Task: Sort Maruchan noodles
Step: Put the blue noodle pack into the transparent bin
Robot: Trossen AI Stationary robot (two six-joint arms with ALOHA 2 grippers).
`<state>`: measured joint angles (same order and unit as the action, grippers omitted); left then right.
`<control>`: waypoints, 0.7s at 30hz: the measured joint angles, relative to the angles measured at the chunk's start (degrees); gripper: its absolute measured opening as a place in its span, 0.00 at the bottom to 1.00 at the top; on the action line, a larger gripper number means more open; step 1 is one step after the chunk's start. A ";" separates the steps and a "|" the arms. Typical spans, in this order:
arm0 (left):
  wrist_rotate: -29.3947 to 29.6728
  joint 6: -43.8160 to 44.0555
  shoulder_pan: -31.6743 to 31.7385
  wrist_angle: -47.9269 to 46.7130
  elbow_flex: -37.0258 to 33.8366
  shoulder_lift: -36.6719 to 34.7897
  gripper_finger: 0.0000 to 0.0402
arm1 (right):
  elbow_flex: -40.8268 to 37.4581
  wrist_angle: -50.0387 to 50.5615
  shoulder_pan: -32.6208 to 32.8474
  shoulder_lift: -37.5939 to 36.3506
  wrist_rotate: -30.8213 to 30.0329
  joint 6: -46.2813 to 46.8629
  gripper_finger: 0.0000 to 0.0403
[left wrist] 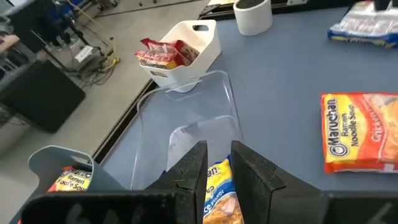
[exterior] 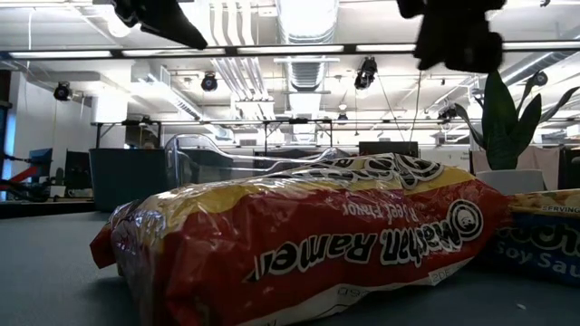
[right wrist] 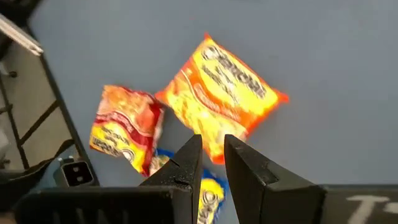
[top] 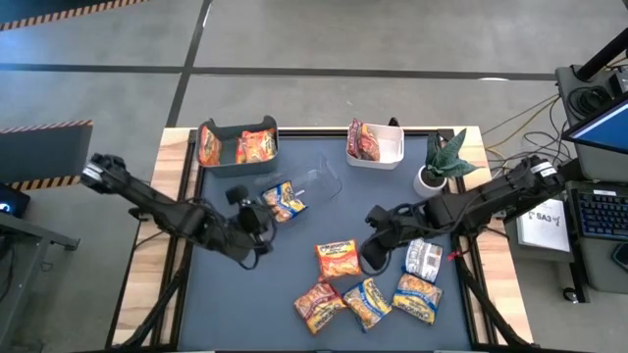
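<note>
My left gripper (top: 263, 214) is nearly shut and holds nothing, above a blue-yellow Maruchan noodle packet (top: 286, 201) at the clear bin (top: 316, 180), left of the table's middle. My right gripper (top: 378, 251) hangs shut and holds nothing, just right of an orange packet (top: 337, 258). That orange packet (right wrist: 224, 93) lies flat on the mat ahead of its fingers. A red packet (top: 319, 304), two blue-yellow packets (top: 368, 302) (top: 417, 297) and a white-black packet (top: 424, 257) lie flat nearby. The teal bin (top: 238, 145) holds orange packets and the white bin (top: 375, 142) holds red ones. The blue-yellow packet lies beyond and below my left gripper's two fingers. The fingers come slanting down from the table's left. The packet lies at rest ahead of them at the clear bin (left wrist: 186, 118).
A potted plant (top: 444, 162) stands at the back right, beside the white bin. In the low view a red packet (exterior: 308, 235) fills the foreground. Bare mat lies at the near left and between the clear bin and the loose packets.
</note>
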<state>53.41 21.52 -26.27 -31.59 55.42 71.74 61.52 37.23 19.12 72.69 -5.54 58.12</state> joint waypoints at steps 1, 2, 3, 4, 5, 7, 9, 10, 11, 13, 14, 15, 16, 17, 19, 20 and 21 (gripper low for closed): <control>0.15 0.04 -0.05 0.04 0.10 0.85 0.13 | 0.01 0.97 0.25 0.51 -0.03 1.55 0.14; 0.16 0.06 -0.04 0.04 0.21 1.64 0.13 | 0.02 2.08 0.54 1.00 -0.02 3.03 0.14; 0.18 0.09 -0.03 -0.02 0.43 2.41 0.13 | 0.00 4.01 0.88 1.65 0.01 4.57 0.14; 0.22 0.04 0.07 -0.09 0.76 3.10 0.13 | 0.00 6.24 1.25 2.60 0.02 6.02 0.14; 0.58 -0.09 0.17 0.00 1.07 3.61 0.13 | 0.00 8.20 1.52 3.65 0.23 7.44 0.14; 2.10 -0.73 0.19 -0.28 1.61 4.42 0.13 | 0.00 13.34 2.00 5.67 2.60 10.16 0.14; 4.00 -1.84 0.19 -0.13 2.06 4.74 0.13 | -0.02 19.00 2.27 7.84 5.82 12.43 0.14; 5.11 -2.45 0.19 -0.25 2.11 4.70 0.13 | -0.02 21.65 2.40 8.85 6.93 13.10 0.14; 6.09 -2.91 0.19 -0.39 2.30 4.59 0.13 | -0.02 24.74 2.60 9.85 7.81 13.71 0.14; 8.56 -3.07 0.19 -0.81 2.47 3.95 0.13 | -0.03 30.63 2.90 11.83 9.35 14.77 0.14; 10.02 -3.06 0.19 -1.46 2.49 3.67 0.13 | -0.04 33.02 3.07 12.73 10.32 15.15 0.14; 11.10 -3.06 0.19 -1.57 2.57 3.45 0.13 | -0.04 35.01 3.35 13.41 11.22 15.34 0.14; 12.02 -3.06 0.19 -1.56 2.64 3.23 0.13 | -0.04 36.33 3.65 14.13 12.02 15.37 0.14; 12.32 -3.07 0.21 -1.86 2.64 3.00 0.13 | -0.04 37.60 3.96 14.67 13.04 15.37 0.14; 12.88 -3.06 0.23 -1.94 2.62 2.71 0.13 | -0.20 37.83 4.80 15.31 13.74 15.37 0.14; 13.41 -3.06 0.23 -2.00 2.62 2.67 0.13 | -0.20 37.36 5.14 15.62 14.09 15.44 0.14; 13.95 -3.07 0.23 -2.29 2.62 2.67 0.13 | -0.23 36.88 5.55 15.98 14.29 15.54 0.13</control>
<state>67.35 18.45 -26.04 -33.88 58.04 74.41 61.28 74.11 24.67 88.67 8.75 73.66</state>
